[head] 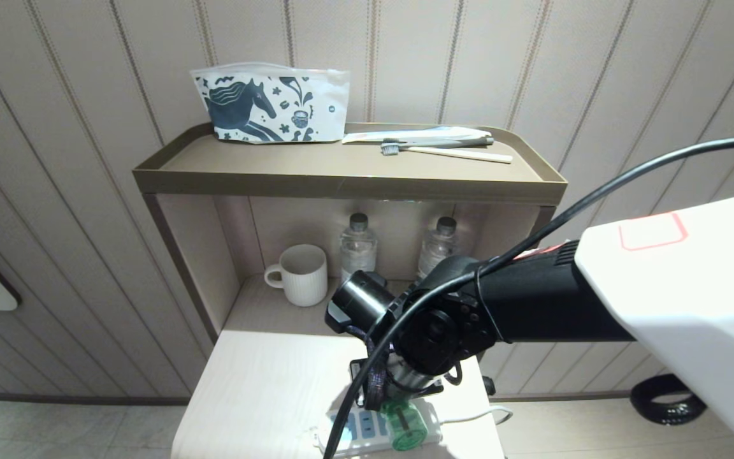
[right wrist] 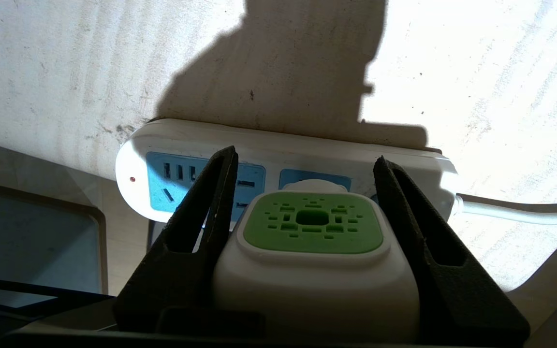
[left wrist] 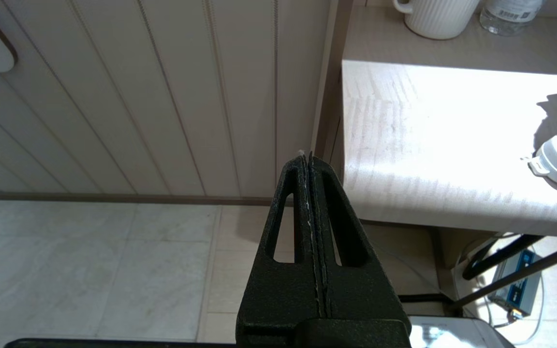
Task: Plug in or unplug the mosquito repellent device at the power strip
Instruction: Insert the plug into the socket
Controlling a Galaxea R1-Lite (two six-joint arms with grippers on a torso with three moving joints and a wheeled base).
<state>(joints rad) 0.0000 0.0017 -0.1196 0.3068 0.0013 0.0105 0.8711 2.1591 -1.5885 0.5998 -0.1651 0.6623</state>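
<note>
Pale wooden surface [head: 265, 382] carries your power strip [right wrist: 278, 145]; your right claw [right wrist: 307, 193] grasps the mosquito repellent device [right wrist: 312, 261] at six o'clock; left claw [left wrist: 310, 164] clenched, parked.

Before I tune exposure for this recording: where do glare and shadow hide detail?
Left wrist view: the sunlit tabletop is blown out. Right wrist view: the right gripper, around the mosquito repellent device, throws a hard shadow over the power strip. Head view: tabletop front washed out, strip partly hidden by the arm and its shadow.
</note>
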